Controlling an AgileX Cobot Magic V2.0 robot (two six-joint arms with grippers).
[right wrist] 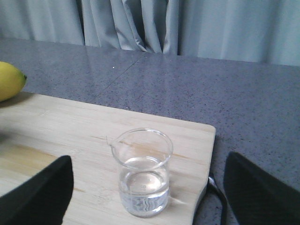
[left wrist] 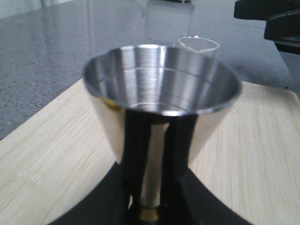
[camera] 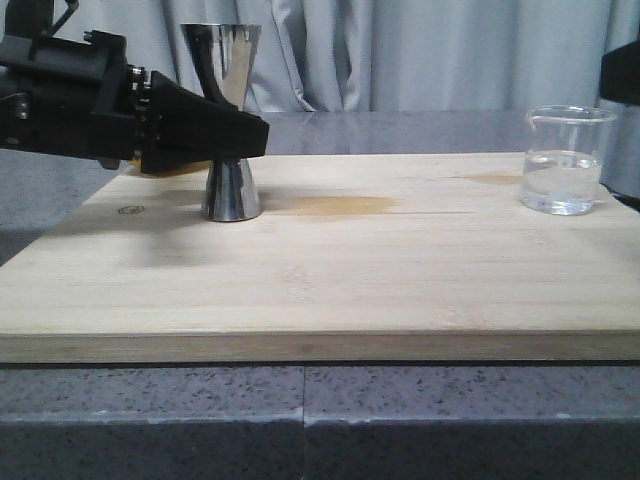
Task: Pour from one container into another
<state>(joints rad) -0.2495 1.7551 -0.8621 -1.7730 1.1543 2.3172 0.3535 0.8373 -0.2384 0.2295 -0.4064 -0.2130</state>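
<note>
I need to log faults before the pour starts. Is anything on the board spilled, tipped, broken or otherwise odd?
Nothing is spilled or tipped. The small clear glass beaker stands upright holding clear liquid, and the shiny steel hourglass jigger stands upright on the pale wooden board. The only oddity is a faint brownish stain on the board beside the jigger.

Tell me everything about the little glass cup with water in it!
The glass beaker is small, clear and round, with a tiny pour lip on its rim and faint white marks low on its side. Clear liquid fills a little over half of it. It stands upright near the right end of the wooden board, touching only the board. The right gripper is open and still short of it, not touching.
</note>
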